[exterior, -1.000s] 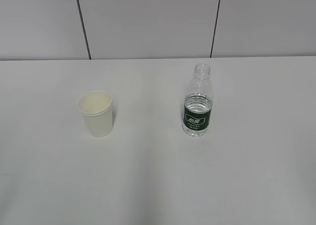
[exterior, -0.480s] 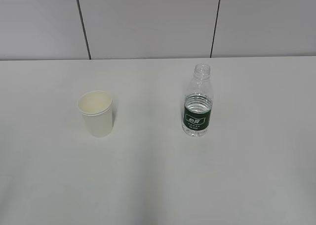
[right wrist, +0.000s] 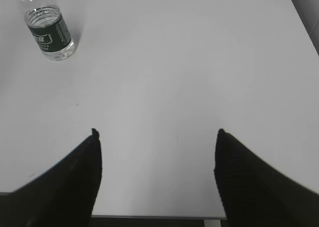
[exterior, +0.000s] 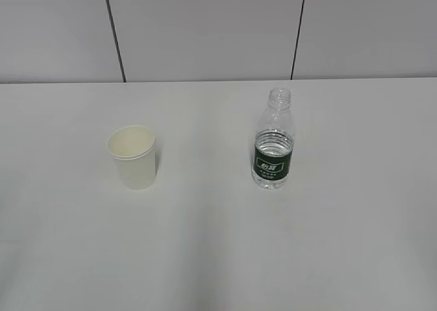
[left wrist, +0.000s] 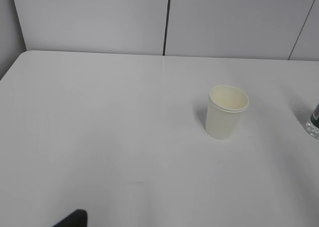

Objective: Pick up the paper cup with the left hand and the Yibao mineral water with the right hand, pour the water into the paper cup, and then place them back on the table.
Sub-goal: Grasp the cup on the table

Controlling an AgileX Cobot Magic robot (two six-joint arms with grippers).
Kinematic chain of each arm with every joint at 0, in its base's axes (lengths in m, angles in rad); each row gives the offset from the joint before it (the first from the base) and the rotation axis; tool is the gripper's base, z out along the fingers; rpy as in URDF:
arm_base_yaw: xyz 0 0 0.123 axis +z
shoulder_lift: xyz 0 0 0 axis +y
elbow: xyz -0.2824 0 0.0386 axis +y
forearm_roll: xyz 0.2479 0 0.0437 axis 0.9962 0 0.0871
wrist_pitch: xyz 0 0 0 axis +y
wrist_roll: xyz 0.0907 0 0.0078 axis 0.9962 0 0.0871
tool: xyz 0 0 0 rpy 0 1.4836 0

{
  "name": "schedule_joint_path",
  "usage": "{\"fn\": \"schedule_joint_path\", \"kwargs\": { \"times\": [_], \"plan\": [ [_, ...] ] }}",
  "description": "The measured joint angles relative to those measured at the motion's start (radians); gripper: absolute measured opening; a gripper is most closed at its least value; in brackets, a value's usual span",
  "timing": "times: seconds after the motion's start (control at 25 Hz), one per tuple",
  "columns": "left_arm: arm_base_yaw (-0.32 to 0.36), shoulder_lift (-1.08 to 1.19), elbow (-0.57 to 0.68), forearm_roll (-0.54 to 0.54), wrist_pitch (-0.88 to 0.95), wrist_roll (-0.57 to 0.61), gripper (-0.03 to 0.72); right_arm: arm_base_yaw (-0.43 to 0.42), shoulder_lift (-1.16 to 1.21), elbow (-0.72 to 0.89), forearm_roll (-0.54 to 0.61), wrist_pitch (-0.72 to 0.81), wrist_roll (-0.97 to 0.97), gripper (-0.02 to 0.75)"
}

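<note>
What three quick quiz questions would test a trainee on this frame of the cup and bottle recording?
1. True or false: the paper cup stands upright on the table, apart from the Yibao mineral water.
2. In the right wrist view, how does the right hand stand?
A. shut on the bottle
B. open, fingers wide apart over bare table, bottle far ahead
C. shut on the cup
3. Fill in: the bottle's neck has no ____ on it.

Key:
1. True; a stretch of bare table lies between them.
2. B
3. cap

Note: the left hand shows only as a dark sliver at the left wrist view's lower edge, but it is open.
</note>
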Motion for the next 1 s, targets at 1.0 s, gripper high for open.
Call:
{"fn": "schedule_joint_path", "kwargs": {
  "times": [1.0],
  "plan": [
    [-0.001,0.138,0.013,0.019,-0.522,0.0,0.561,0.0,0.0,0.0,0.0,0.0,0.0,0.549]
  ]
}}
